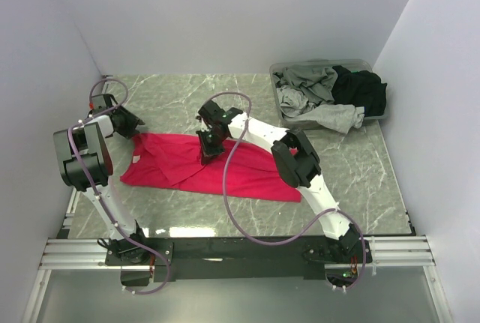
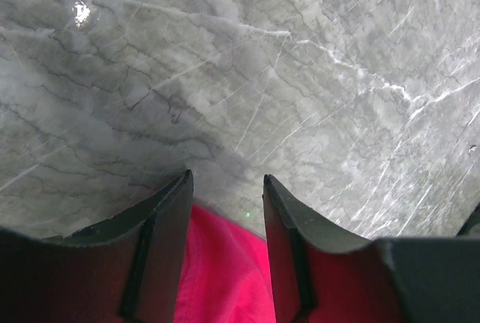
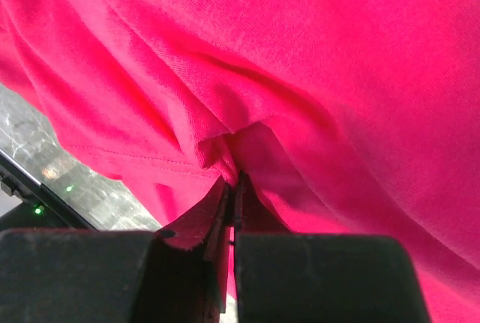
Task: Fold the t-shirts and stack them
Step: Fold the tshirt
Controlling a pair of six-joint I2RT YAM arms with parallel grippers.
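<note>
A bright pinkish-red t-shirt (image 1: 165, 167) lies spread on the marble table (image 1: 352, 165). My right gripper (image 1: 207, 154) is at the shirt's middle near its far edge. In the right wrist view this gripper (image 3: 234, 178) is shut on a pinched fold of the red cloth (image 3: 300, 76). My left gripper (image 1: 133, 127) is at the shirt's far left corner. In the left wrist view it (image 2: 226, 176) stands open, with the edge of the red shirt (image 2: 217, 263) lying between its fingers. Grey t-shirts (image 1: 307, 83) and a black one (image 1: 364, 89) are heaped in the tub.
The grey plastic tub (image 1: 300, 123) sits at the back right by the wall, with cloth hanging over its front rim. White walls close in the table on three sides. Bare marble (image 2: 225, 76) lies beyond the left gripper. Purple cables loop over the shirt.
</note>
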